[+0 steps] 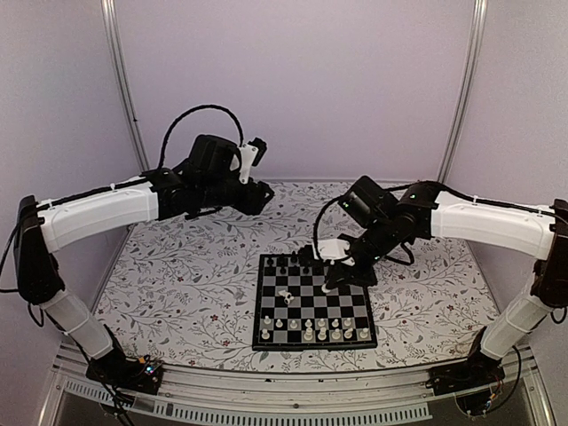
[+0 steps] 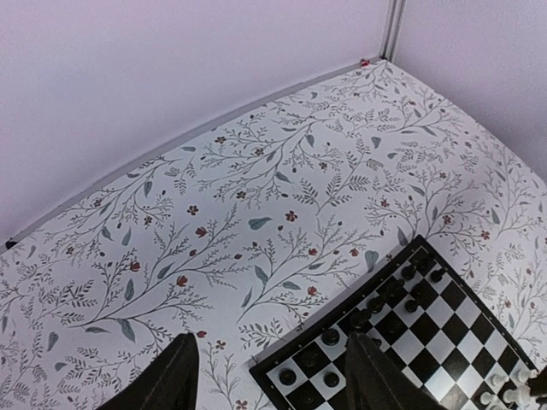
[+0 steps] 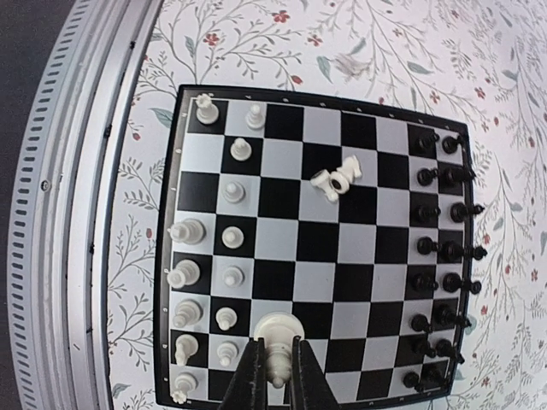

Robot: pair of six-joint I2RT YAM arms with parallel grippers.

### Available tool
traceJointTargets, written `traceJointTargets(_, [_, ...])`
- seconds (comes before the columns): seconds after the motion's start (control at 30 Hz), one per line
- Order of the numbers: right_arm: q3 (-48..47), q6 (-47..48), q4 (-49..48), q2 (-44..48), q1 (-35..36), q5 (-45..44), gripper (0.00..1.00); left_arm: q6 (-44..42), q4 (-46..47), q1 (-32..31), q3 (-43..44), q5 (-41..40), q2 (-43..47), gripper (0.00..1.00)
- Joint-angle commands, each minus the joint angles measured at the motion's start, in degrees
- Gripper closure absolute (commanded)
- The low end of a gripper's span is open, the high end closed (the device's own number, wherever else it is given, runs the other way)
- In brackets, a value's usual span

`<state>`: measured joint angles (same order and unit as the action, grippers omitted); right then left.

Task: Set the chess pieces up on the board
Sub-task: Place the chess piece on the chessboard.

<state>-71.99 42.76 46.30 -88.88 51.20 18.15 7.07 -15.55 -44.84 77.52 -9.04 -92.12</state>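
The right gripper (image 3: 275, 359) is clenched on a cream-white chess piece (image 3: 278, 329), its two dark fingers (image 3: 255, 376) pinching the piece's stem below a round base that faces the wrist camera. It hangs well above the board (image 3: 355, 282); the piece touches no square.

Below the claw, on the side toward the ribbed metal rail (image 3: 77, 213), stand two files of cream-white chessmen (image 3: 231, 235). The nearest of them is well below the finger, so there is room there. Ahead of the fingertips the middle squares lie bare, apart from two toppled white pieces (image 3: 336, 179) lying on their sides and touching each other, well beyond the claw. On the claw's other side, along the far edge of the board, the black chessmen (image 3: 444, 256) stand crowded in two files.

The left gripper (image 2: 272, 367) hangs high above the floral tablecloth (image 2: 214, 213), released – its fingers (image 2: 175, 376) stand well apart with only the cloth and a corner of the board between them. Under and ahead of one finger are the black pieces at that corner. From above, the left arm (image 1: 106, 209) is well apart from the board, while the right arm (image 1: 479, 217) reaches in over the board's edge – its wrist covers the squares beneath it.
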Motion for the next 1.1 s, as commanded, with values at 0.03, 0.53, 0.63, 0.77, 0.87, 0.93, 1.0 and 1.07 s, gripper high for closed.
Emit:
traceJointTargets(0.03, [-7.4, 0.0, 4.6, -7.1, 6.5, 0.1, 0.96, -0.6, 3.8, 2.7, -2.5, -4.7, 5.1, 0.39])
traceJointTargets(0.53, [-18.4, -0.7, 8.0, -23.5, 16.3, -5.6, 0.95, -1.0, 4.0, 3.0, -2.8, -3.3, 6.6, 0.39])
traceJointTargets(0.63, [-19.4, -0.7, 8.2, -24.7, 16.9, -5.2, 0.95, -1.2, 4.0, 3.0, -2.8, -3.4, 6.9, 0.39])
traceJointTargets(0.77, [-20.5, -0.7, 8.8, -26.2, 17.4, -5.5, 0.95, -1.4, 4.0, 3.1, -2.9, -3.5, 6.9, 0.39])
traceJointTargets(0.87, [-20.8, -0.8, 8.9, -27.2, 17.6, -5.9, 0.94, -1.3, 3.9, 3.1, -2.9, -3.2, 6.9, 0.39])
traceJointTargets(0.93, [-20.8, -0.8, 9.0, -27.5, 17.6, -5.8, 0.94, -1.3, 3.9, 3.2, -2.8, -3.0, 6.9, 0.39])
traceJointTargets(1.0, [-20.8, -0.8, 9.1, -28.0, 17.7, -5.9, 0.94, -1.4, 3.9, 3.2, -2.8, -2.9, 6.9, 0.38])
traceJointTargets(1.07, [-20.7, -0.8, 9.3, -28.3, 17.8, -6.1, 0.94, -1.4, 3.9, 3.2, -2.8, -2.9, 6.9, 0.39])
